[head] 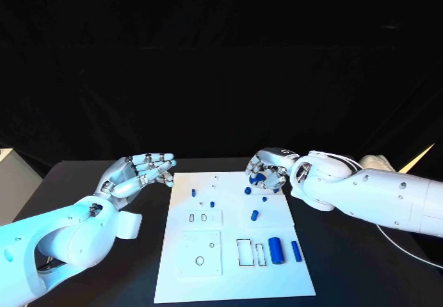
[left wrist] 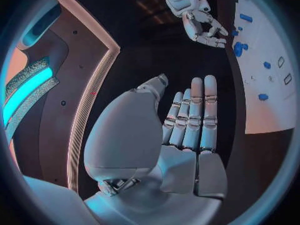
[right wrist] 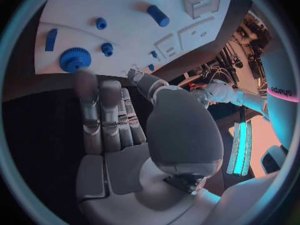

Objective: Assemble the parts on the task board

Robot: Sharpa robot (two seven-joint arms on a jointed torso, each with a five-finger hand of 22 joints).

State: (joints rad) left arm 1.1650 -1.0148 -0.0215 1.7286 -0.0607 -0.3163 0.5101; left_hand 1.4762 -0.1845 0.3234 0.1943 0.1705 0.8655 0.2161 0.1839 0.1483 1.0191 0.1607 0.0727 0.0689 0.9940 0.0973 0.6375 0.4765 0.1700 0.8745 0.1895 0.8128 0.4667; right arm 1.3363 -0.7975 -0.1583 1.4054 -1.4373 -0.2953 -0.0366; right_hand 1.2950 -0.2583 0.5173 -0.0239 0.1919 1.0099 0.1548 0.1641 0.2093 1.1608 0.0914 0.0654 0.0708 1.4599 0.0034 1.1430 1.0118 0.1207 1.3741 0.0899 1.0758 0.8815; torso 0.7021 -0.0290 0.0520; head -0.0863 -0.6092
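While both robot hands hover partly open and empty, left robot hand and right robot hand flank the task board; its blue gear near the far edge looks light, rigid — grip its toothed rim.

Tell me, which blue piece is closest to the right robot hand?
The round blue gear, right beside the right robot hand at the board's far edge. The other blue pieces lie farther down the task board.
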